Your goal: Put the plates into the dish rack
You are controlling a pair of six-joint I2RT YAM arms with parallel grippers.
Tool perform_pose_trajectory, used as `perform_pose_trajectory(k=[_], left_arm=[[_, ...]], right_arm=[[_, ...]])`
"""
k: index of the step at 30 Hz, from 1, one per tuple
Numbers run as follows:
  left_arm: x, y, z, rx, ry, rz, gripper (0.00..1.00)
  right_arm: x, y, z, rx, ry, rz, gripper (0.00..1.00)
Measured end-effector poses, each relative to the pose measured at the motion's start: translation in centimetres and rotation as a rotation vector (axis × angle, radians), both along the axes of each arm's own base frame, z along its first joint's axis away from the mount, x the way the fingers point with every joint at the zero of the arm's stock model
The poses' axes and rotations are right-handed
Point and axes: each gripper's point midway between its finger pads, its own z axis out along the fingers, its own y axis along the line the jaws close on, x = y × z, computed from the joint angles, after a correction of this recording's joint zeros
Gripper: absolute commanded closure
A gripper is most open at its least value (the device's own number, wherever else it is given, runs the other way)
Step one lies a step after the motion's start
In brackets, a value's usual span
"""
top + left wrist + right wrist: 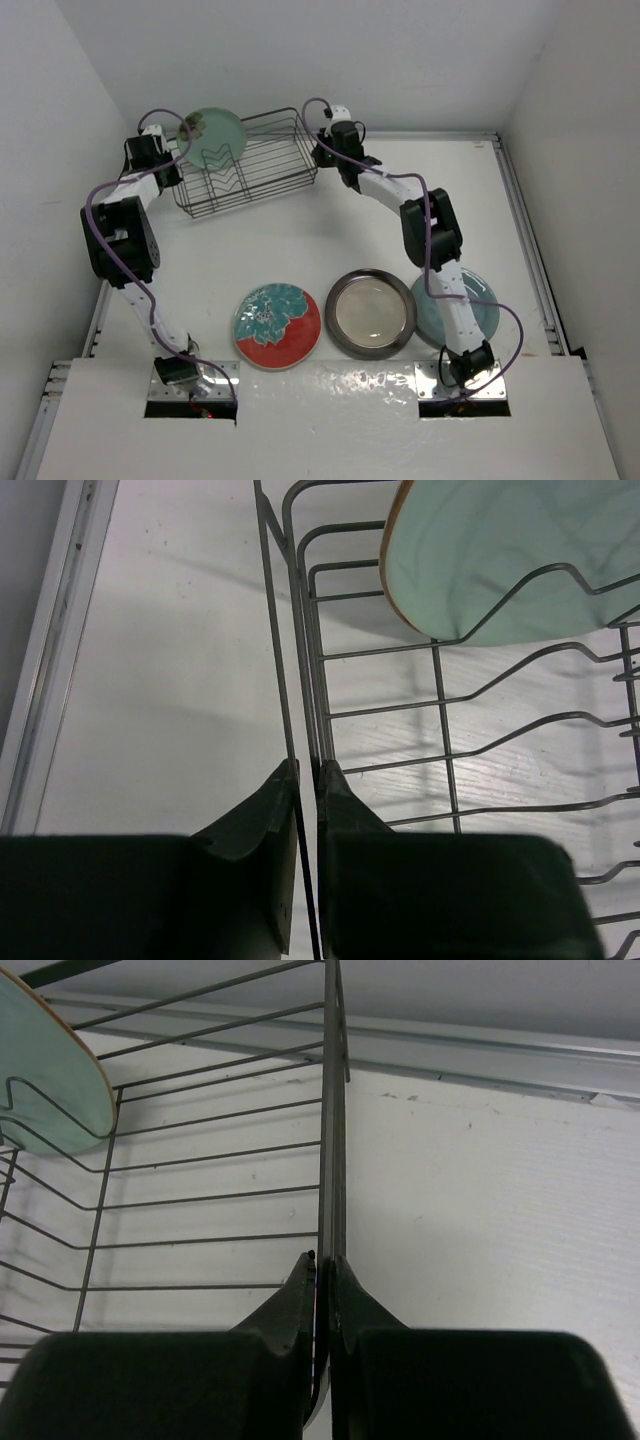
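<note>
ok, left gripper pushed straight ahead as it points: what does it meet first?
The dish rack: the left gripper is shut on its side wire. The mint-green plate sits right of that line, probably missed.

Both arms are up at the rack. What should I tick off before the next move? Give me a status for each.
1. Left tool clamped on the dish rack, left end wire: ok.
2. Right tool clamped on its right end wire: ok.
3. Green plate standing inside the rack: ok. Seated firmly between prongs: cannot tell.
4. Red plate and brown-rimmed plate loaded: not ok, both lie outside.
5. Blue plate free to pick: cannot tell, the right arm crosses over it.
</note>
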Motion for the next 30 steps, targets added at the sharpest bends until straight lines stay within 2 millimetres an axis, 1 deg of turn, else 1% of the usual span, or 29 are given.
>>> perform_pose_trajectory(k=[5,6,10,12,14,16,17,18,19,20,21,22,23,24,25,27,28,30], left_arm=[[-0.7,-0.4,0.0,-0.010,-0.015,-0.014,1.00],[-1.0,-0.5,0.0,-0.012,-0.012,-0.018,1.00],[-3.4,-1.2,0.0,-0.013,0.020,-0.037,1.00],[-4.7,-1.4,-0.1,-0.015,0.043,-0.040,1.00],[-5.7,-1.5,-0.2,-0.017,0.062,-0.041,1.00],[-6.3,-1.6,-0.3,-0.017,0.072,-0.039,0.86],[-6.5,-1.5,-0.2,-0.014,0.073,-0.039,0.76],[-6.6,-1.6,-0.3,-0.008,0.077,-0.046,0.54],[-6.9,-1.7,-0.3,0.001,0.088,-0.059,0.46],[-7.1,-1.8,-0.4,0.004,0.098,-0.066,0.37],[-7.2,-2.0,-0.4,0.006,0.104,-0.071,0.18],[-7.4,-1.9,-0.3,0.014,0.110,-0.074,0.13],[-7.5,-1.9,-0.1,0.019,0.114,-0.072,0.07],[-7.4,-1.7,0.2,0.027,0.110,-0.066,0.05],[-7.3,-1.6,0.8,0.039,0.103,-0.063,0.05],[-6.9,-1.1,2.4,0.069,0.078,-0.047,0.05],[-6.6,-0.7,3.7,0.086,0.055,-0.036,0.05],[-5.8,-0.3,6.8,0.112,-0.010,-0.020,0.10]], right_arm=[[-1.4,-0.4,0.0,-0.027,0.000,-0.002,1.00],[-2.0,-0.6,0.0,-0.039,0.002,0.001,1.00],[-4.4,-1.1,-0.1,-0.068,0.008,0.010,1.00],[-5.3,-1.2,-0.1,-0.074,0.011,0.015,1.00],[-6.1,-1.2,-0.1,-0.075,0.013,0.020,1.00],[-6.4,-1.2,-0.2,-0.074,0.013,0.024,1.00],[-6.5,-1.2,-0.1,-0.073,0.012,0.024,0.97],[-6.5,-1.2,-0.1,-0.073,0.012,0.026,0.89],[-6.7,-1.0,-0.1,-0.072,0.012,0.036,0.68],[-7.0,-0.7,-0.2,-0.066,0.016,0.055,0.54],[-7.4,-0.3,-0.2,-0.062,0.023,0.079,0.42],[-7.9,0.4,-0.1,-0.063,0.022,0.108,0.28],[-8.5,1.1,0.0,-0.063,0.024,0.136,0.21],[-9.0,1.7,0.1,-0.074,0.020,0.162,0.14],[-9.5,2.1,0.3,-0.082,0.021,0.183,0.01],[-10.4,2.5,0.9,-0.102,0.020,0.217,0.01],[-10.7,2.5,1.2,-0.112,0.019,0.228,0.01],[-11.2,2.3,2.6,-0.127,0.000,0.242,0.01]])
